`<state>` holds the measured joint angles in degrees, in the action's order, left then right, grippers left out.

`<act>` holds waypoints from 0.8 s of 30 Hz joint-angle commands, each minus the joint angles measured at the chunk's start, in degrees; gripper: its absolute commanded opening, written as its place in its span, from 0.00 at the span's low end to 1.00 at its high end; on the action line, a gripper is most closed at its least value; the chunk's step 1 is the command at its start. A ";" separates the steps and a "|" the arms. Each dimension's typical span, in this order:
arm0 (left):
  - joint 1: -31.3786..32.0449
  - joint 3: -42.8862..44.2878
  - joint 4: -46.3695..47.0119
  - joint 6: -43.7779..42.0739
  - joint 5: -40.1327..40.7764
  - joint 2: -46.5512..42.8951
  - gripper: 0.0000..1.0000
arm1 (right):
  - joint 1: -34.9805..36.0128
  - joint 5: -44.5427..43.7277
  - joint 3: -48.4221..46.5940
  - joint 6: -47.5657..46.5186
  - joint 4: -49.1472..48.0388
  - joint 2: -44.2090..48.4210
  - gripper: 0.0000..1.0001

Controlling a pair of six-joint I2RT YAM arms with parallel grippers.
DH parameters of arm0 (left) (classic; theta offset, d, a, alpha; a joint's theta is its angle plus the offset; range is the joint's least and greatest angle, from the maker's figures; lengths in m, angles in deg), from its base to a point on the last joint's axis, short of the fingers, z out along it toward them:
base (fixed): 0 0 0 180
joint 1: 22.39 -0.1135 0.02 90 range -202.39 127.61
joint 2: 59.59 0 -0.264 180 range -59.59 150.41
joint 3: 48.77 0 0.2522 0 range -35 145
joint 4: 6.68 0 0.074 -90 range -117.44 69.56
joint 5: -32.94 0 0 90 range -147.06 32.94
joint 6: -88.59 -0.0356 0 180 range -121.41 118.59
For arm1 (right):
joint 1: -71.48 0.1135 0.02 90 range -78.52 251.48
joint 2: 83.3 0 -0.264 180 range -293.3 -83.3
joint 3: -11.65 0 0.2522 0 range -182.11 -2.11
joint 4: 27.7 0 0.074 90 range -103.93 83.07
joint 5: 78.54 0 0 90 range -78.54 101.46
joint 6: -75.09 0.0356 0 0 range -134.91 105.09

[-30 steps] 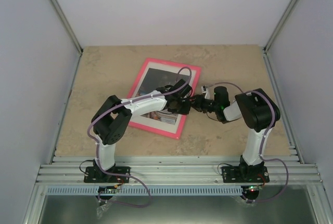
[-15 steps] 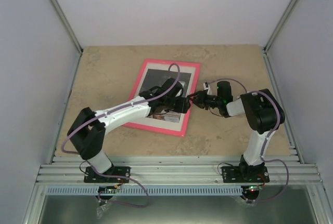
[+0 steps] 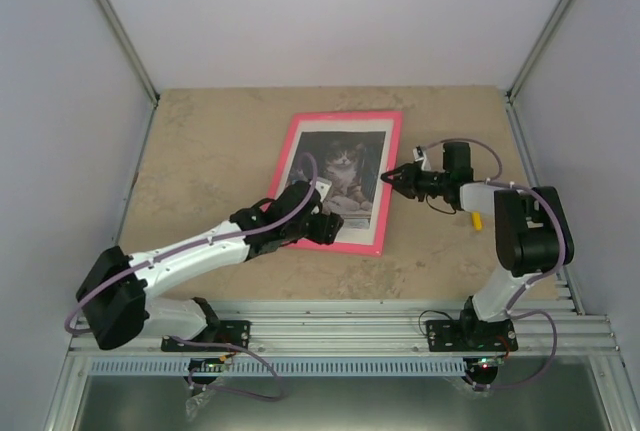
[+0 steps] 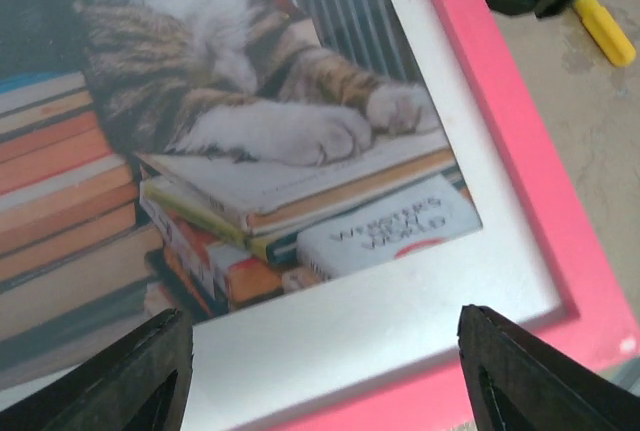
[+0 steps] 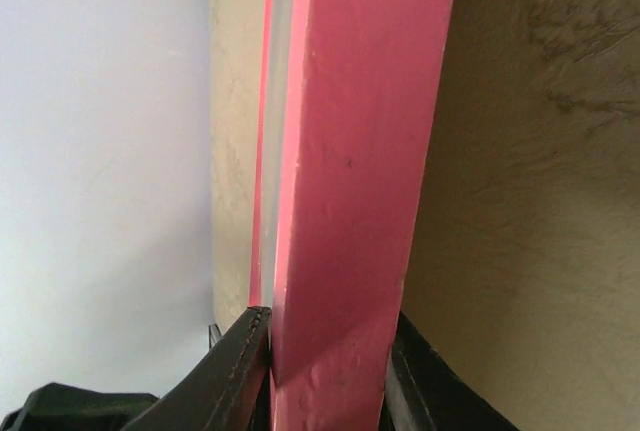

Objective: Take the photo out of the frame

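The thin bright pink rectangular picture frame (image 3: 345,116) is face up, its right side held raised off the beige stone-look tabletop (image 3: 200,151), with the paper cat print (image 3: 342,173) inside it behind a white mat (image 4: 380,321). The right gripper (image 3: 392,177) is clenched on the frame's right rail. The left gripper (image 3: 325,228) hangs splayed over the near corner. I'd say it's early: next the frame needs turning over to reach its back. One book cover reads "WEBSTER'S NEW WORLD".

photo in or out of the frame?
In. The photo sits behind the white border inside the pink frame.
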<state>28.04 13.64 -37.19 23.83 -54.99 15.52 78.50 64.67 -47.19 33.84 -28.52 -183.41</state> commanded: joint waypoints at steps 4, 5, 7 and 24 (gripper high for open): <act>6.91 -4.07 3.34 -5.79 10.52 -5.46 0.78 | -3.31 1.47 -5.66 -9.72 11.16 4.25 0.10; 8.02 -4.55 3.56 -6.37 11.77 -5.87 0.79 | -3.67 1.06 -6.69 -10.45 13.18 4.58 0.10; 10.57 -5.21 4.45 -7.91 15.41 -6.70 0.80 | -4.10 0.75 -8.56 -11.80 17.27 4.81 0.10; 24.05 2.42 10.54 -12.90 24.91 2.09 0.88 | -3.66 -5.65 -11.27 -12.31 24.01 12.07 0.10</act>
<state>48.26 14.12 -30.44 14.17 -34.14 15.28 74.68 61.16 -57.33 24.53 -1.22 -174.25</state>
